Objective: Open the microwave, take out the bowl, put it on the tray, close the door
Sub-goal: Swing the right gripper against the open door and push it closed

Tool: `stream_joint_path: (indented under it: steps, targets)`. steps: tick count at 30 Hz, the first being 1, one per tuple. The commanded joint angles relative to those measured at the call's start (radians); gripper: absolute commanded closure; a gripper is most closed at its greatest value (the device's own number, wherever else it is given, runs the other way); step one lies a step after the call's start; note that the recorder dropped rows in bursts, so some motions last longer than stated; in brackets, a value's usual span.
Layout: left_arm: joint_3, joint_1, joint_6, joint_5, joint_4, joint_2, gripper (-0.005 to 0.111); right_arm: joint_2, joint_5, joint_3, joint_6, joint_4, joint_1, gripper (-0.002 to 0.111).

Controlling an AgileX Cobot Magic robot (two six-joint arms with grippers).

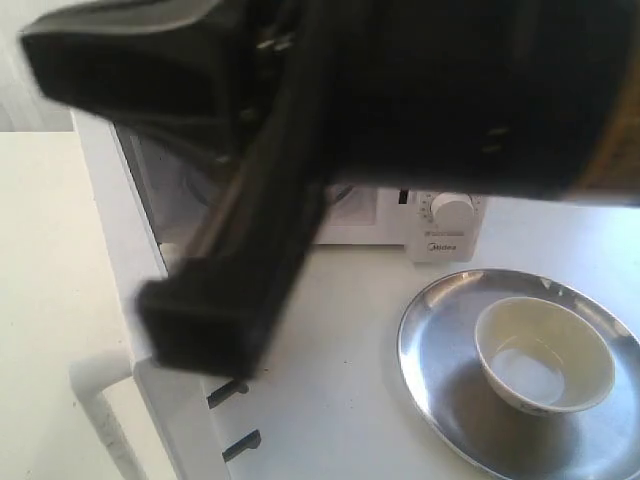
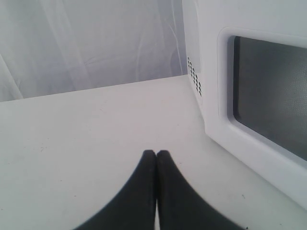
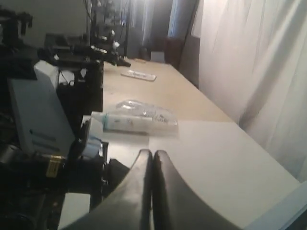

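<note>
The left end effector (image 2: 156,153) is formed of two matte black fingers (image 2: 139,191), curved and tapered to rounded tips; the right end effector (image 3: 152,153) is shaped alike. A blurred, boxy black arm (image 1: 450,90) is seen, dotted with pale screws (image 1: 265,43) and edged by a yellowish band (image 1: 612,170).

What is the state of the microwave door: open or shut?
Open. The door stands swung out from the microwave, its two black latch hooks are free, and the cavity shows.

A lab, I'd say: white curtains (image 3: 254,67) hang along a long bench (image 3: 168,91), with dark machine gear (image 3: 91,48) standing beside it.
</note>
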Motion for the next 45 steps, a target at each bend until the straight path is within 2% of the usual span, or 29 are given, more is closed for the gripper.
stream_joint_path:
  steps: [1,2,4,10,12,14,17,21,23,25,26,28,31,33,37,40,43,45]
  targets:
    - [-0.003,-0.001,0.0,-0.004,-0.008,-0.002,0.107,0.147,0.272,-0.065,0.01,-0.077,0.151,0.108]
    - [-0.003,-0.001,0.0,-0.004,-0.008,-0.002,0.107,0.209,0.41,-0.074,-0.005,-0.077,0.2,0.108]
    - [-0.003,-0.001,0.0,-0.004,-0.008,-0.002,0.107,0.264,0.542,-0.076,-0.023,-0.077,0.251,0.108]
    - [-0.003,-0.001,0.0,-0.004,-0.008,-0.002,0.107,0.322,0.786,-0.073,-0.139,-0.105,0.353,0.108]
    - [-0.003,-0.001,0.0,-0.004,-0.008,-0.002,0.107,0.345,0.874,-0.068,-0.226,-0.23,0.372,0.108]
    - [-0.003,-0.001,0.0,-0.004,-0.008,-0.002,0.107,0.373,0.976,-0.071,-0.224,-0.292,0.383,0.108]
    - [-0.003,-0.001,0.0,-0.004,-0.008,-0.002,0.107,0.397,1.113,-0.077,-0.233,-0.292,0.383,0.108]
    - [-0.003,-0.001,0.0,-0.004,-0.008,-0.002,0.107,0.425,1.369,-0.081,-0.362,-0.292,0.372,0.108]
    - [-0.003,-0.001,0.0,-0.004,-0.008,-0.002,0.107,0.43,1.466,-0.081,-0.411,-0.292,0.337,0.108]
    - [-0.003,-0.001,0.0,-0.004,-0.008,-0.002,0.107,0.43,1.556,-0.083,-0.431,-0.292,0.207,0.108]
    - [-0.003,-0.001,0.0,-0.004,-0.008,-0.002,0.107,0.43,1.567,-0.091,-0.415,-0.292,0.079,0.108]
    - [-0.003,-0.001,0.0,-0.004,-0.008,-0.002,0.107,0.43,1.571,-0.13,-0.285,-0.292,-0.109,0.108]
    - [-0.003,-0.001,0.0,-0.004,-0.008,-0.002,0.107,0.407,1.68,-0.153,-0.22,-0.292,-0.156,0.108]
    - [-0.003,-0.001,0.0,-0.004,-0.008,-0.002,0.107,0.381,1.676,-0.153,-0.215,-0.292,-0.141,0.108]
    - [-0.003,-0.001,0.0,-0.004,-0.008,-0.002,0.107,0.318,1.394,-0.153,-0.186,-0.268,-0.103,0.108]
    - [-0.003,-0.001,0.0,-0.004,-0.008,-0.002,0.107,0.313,1.143,-0.141,-0.341,-0.048,-0.08,0.108]
    - [-0.003,-0.001,0.0,-0.004,-0.008,-0.002,0.107,0.31,1.081,-0.113,-0.454,0.02,-0.034,0.108]
    - [-0.003,-0.001,0.0,-0.004,-0.008,-0.002,0.107,0.305,1.079,-0.103,-0.459,0.016,-0.004,0.108]
